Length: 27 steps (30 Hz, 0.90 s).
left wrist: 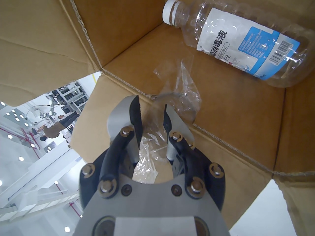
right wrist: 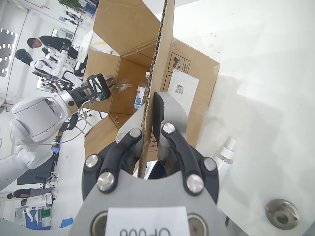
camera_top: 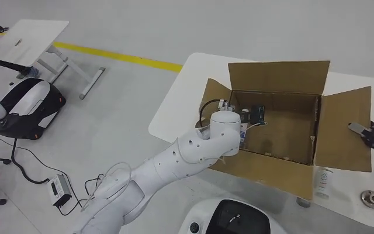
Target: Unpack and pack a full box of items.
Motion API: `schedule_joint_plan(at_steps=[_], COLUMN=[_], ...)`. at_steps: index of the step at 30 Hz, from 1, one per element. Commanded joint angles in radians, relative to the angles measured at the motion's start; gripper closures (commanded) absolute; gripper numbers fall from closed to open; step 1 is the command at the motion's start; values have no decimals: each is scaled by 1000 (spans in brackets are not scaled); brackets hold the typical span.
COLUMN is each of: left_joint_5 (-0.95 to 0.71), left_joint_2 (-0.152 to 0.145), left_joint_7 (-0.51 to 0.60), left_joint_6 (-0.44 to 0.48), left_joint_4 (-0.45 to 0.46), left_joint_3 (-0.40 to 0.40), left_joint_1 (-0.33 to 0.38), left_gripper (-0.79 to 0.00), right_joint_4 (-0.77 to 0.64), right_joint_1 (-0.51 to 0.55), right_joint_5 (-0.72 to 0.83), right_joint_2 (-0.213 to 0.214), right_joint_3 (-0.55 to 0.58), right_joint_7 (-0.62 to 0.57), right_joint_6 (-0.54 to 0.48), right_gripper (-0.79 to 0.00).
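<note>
one big white worktop with the open cardboard box sitting on it, flaps folded out. my right pincer is clamped on the edge of one side flap, cardboard squeezed between the jaws. down on the box floor there's a clear bottle lying on its side against a wall, white cap on. a small spray bottle sits on the worktop just beside the box, outside it. my left pincer is at the rim of the box opening, jaws narrow, closing around a crinkly clear plastic bag.
</note>
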<state>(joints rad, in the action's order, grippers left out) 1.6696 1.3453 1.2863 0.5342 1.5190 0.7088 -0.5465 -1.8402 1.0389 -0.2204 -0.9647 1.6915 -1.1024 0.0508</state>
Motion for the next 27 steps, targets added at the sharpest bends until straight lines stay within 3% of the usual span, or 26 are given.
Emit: schedule_joint_plan(at_steps=[1,9,17,27], left_joint_5=[-9,-50,-89,-144], left_joint_2=[-7,-33,-59,-75], left_joint_7=[5,19,43,14], left_joint_6=[-5,-20,-44,-78], left_joint_4=[2,23,77,180], left_joint_3=[-9,-33,-9,101], left_joint_1=[5,22,28,6], left_gripper=[0,0,0,0], right_joint_4=[5,19,29,27], right_joint_1=[-3,-8,-13,-14], right_joint_5=[0,6,5,6], right_joint_2=[2,10,16,25], right_joint_3=[-1,-12,-22,-37], right_joint_7=[5,22,42,51], right_joint_6=[1,9,27,36], right_gripper=[0,0,0,0])
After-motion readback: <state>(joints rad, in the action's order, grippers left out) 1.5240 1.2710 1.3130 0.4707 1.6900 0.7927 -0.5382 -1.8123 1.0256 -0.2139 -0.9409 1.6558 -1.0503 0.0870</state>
